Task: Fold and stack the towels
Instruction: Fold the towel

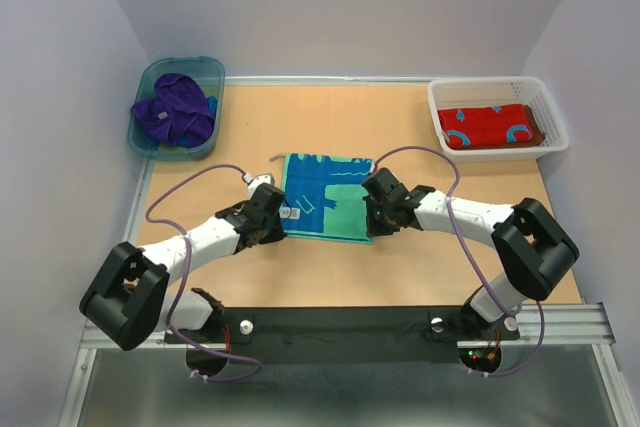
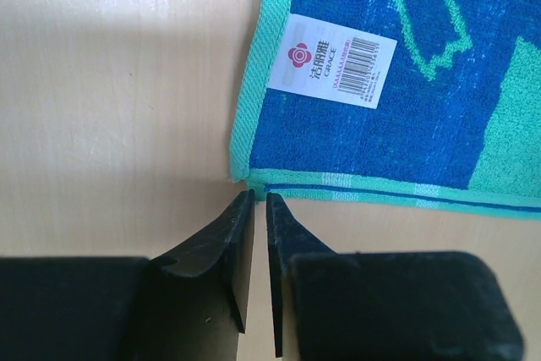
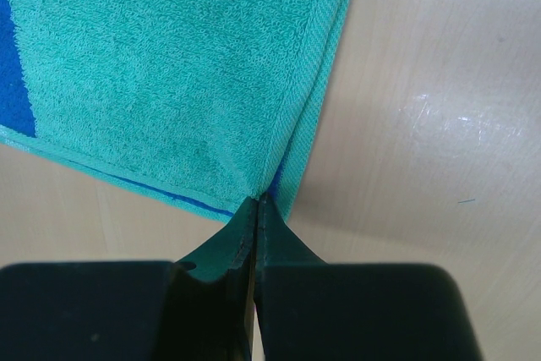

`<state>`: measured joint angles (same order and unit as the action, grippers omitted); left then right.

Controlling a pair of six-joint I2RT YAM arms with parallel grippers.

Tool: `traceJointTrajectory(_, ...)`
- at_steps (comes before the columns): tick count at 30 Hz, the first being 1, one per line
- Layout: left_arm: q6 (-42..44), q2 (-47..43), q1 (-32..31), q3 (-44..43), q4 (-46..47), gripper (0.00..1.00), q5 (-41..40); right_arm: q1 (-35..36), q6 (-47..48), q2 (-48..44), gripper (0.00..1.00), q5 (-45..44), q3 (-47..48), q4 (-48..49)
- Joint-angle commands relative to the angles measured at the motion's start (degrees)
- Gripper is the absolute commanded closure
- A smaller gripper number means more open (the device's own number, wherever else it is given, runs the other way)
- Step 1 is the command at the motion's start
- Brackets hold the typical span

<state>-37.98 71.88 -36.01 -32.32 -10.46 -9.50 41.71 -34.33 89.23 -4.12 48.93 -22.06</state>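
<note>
Right pincer (image 3: 256, 200): shut on near-right corner of teal-and-blue towel (image 1: 325, 197), cloth puckered at tips.
Left pincer (image 2: 259, 196): thin slit between jaws, tips at near-left corner, no cloth seen inside.
Risk: lift with one corner held gives skewed, dragged fold. Thin hem may slip out.
Towel flat mid-surface, label (image 2: 331, 61) facing up.
Surface (image 1: 400, 127): pale wood. Teal tub (image 1: 150, 77) with purple towel (image 1: 175, 112) far left, white basket (image 1: 545, 97) with red towel (image 1: 490, 125) far right.
Plain pale walls around.
</note>
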Motion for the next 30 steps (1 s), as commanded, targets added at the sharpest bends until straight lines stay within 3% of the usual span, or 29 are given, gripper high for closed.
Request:
traceJointTrajectory(1, -0.17, 1.24, -0.64, -0.73, -0.79, 0.77, -1.05, 0.56, 0.31, -0.9, 1.0, -1.33, 0.73, 0.44)
traceJointTrajectory(19, -1.49, -1.56, -0.73, -2.66, -1.05, 0.75, -1.84, 0.47, 0.14, -1.78, 0.99, -1.33, 0.03, 0.44)
traceJointTrajectory(30, -0.78, 2.39, -0.64, -2.23, -0.88, 0.76, -1.05, 0.47, 0.22, -2.48, 0.99, -1.5, -0.24, 0.36)
